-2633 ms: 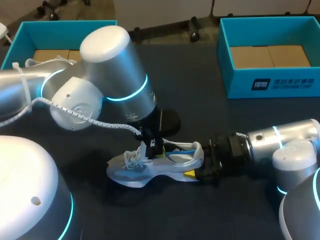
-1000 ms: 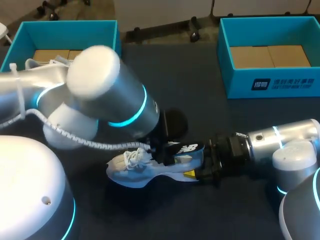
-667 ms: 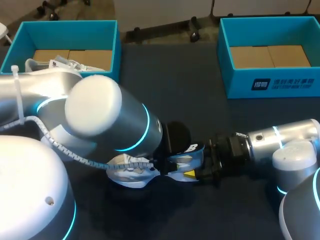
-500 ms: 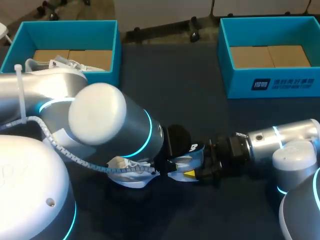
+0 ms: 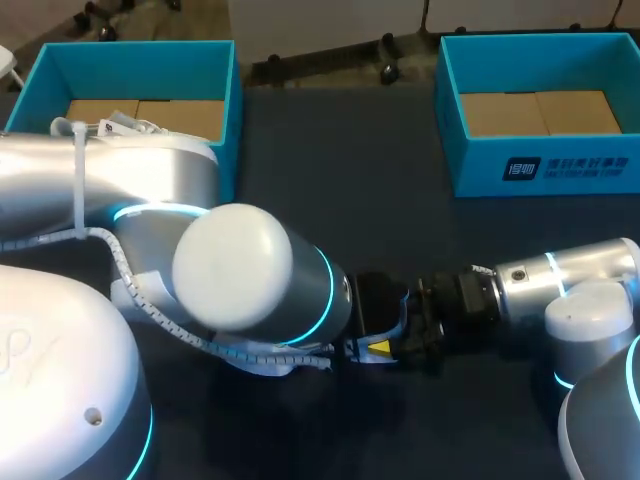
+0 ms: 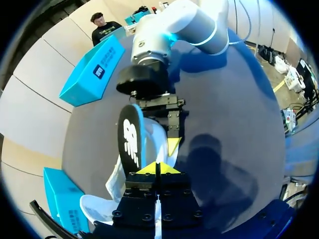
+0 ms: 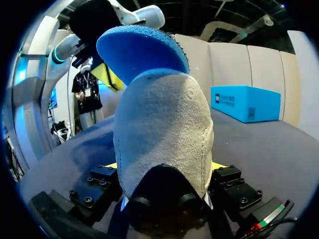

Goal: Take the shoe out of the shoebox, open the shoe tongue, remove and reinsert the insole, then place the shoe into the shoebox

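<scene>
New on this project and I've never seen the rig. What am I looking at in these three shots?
It is a two-armed robot working at a dark table. The wide shot comes from a fixed camera above and behind it. The left arm enters from the left and the right arm from the right. The two round shots come from a camera on each wrist, looking along the yellow-tipped fingers.

An open teal left shoebox and right shoebox sit at the far corners. A pale shoe lies between the arms. The right gripper is clamped on its heel from both sides. An insole sticks up out of the shoe. The left gripper has its tips together right beside it, but I can't tell whether they pinch it.
</scene>
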`<state>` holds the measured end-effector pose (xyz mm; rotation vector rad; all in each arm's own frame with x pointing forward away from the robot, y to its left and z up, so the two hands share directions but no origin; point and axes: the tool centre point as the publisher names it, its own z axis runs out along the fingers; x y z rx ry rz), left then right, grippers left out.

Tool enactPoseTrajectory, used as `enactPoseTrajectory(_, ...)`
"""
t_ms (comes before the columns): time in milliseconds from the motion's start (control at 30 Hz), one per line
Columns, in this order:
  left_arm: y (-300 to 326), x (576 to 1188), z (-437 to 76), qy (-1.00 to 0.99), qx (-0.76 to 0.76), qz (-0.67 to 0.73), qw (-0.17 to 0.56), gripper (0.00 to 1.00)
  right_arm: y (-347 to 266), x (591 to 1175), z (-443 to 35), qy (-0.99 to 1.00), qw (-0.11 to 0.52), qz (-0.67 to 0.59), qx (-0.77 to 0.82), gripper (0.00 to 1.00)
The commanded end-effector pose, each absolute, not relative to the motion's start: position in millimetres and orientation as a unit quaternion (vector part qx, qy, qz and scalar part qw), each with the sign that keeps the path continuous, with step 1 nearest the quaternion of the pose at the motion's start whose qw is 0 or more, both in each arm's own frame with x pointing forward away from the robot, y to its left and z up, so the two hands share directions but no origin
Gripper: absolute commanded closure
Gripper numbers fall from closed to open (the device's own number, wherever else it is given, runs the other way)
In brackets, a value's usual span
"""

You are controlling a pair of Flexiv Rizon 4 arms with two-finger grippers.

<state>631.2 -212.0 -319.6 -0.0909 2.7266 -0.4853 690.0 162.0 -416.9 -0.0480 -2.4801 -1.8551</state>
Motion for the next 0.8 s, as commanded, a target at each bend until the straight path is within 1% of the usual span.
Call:
enactPoseTrajectory(33, -210.9, 620.7, -310.5, 0.965, -0.024, -0.170, 0.197, 1.00, 163.2, 689.2, -417.9, -0.801, 0.022, -0.598, -0.016, 1.00)
enactPoseTrajectory(267, -208.5, 601.8, -282.6, 0.957, -0.016, -0.174, 0.233, 1.00, 163.2, 689.2, -417.9, -0.801, 0.022, -0.598, -0.016, 1.00)
enactPoseTrajectory(333, -208.5, 598.3, -279.3, 0.953, -0.018, -0.176, 0.247, 0.87, 163.2, 689.2, -417.9, -0.801, 0.022, -0.598, -0.016, 1.00)
enactPoseTrajectory(367, -208.0, 594.7, -277.6, 0.950, -0.018, -0.176, 0.258, 0.72, 163.2, 689.2, -417.9, -0.801, 0.022, -0.598, -0.016, 1.00)
enactPoseTrajectory(400, -207.6, 592.4, -276.6, 0.947, -0.021, -0.178, 0.267, 0.62, 163.2, 689.2, -417.9, -0.801, 0.022, -0.598, -0.016, 1.00)
enactPoseTrajectory(433, -207.3, 590.5, -275.8, 0.944, -0.023, -0.179, 0.275, 0.56, 163.2, 689.2, -417.9, -0.801, 0.022, -0.598, -0.016, 1.00)
enactPoseTrajectory(533, -206.6, 588.3, -275.2, 0.939, -0.028, -0.187, 0.288, 0.53, 163.2, 689.2, -417.9, -0.801, 0.022, -0.598, -0.016, 1.00)
enactPoseTrajectory(567, -206.5, 588.6, -277.0, 0.939, -0.020, -0.187, 0.288, 0.47, 163.2, 689.2, -417.9, -0.801, 0.022, -0.598, -0.016, 1.00)
enactPoseTrajectory(600, -206.5, 590.0, -278.7, 0.940, -0.020, -0.188, 0.284, 0.43, 163.2, 689.2, -417.9, -0.801, 0.022, -0.598, -0.016, 1.00)
enactPoseTrajectory(700, -206.2, 594.5, -285.7, 0.937, -0.025, -0.196, 0.289, 0.44, 163.2, 689.2, -417.9, -0.801, 0.022, -0.598, -0.016, 1.00)
enactPoseTrajectory(733, -206.3, 595.6, -288.0, 0.933, -0.027, -0.196, 0.301, 0.48, 163.2, 689.2, -417.9, -0.801, 0.022, -0.598, -0.016, 1.00)
enactPoseTrajectory(767, -206.4, 596.5, -290.1, 0.930, -0.028, -0.198, 0.309, 0.47, 163.2, 689.2, -417.9, -0.801, 0.022, -0.598, -0.016, 1.00)
enactPoseTrajectory(800, -206.7, 597.7, -291.7, 0.930, -0.028, -0.198, 0.308, 0.50, 163.2, 689.2, -417.9, -0.801, 0.022, -0.598, -0.016, 1.00)
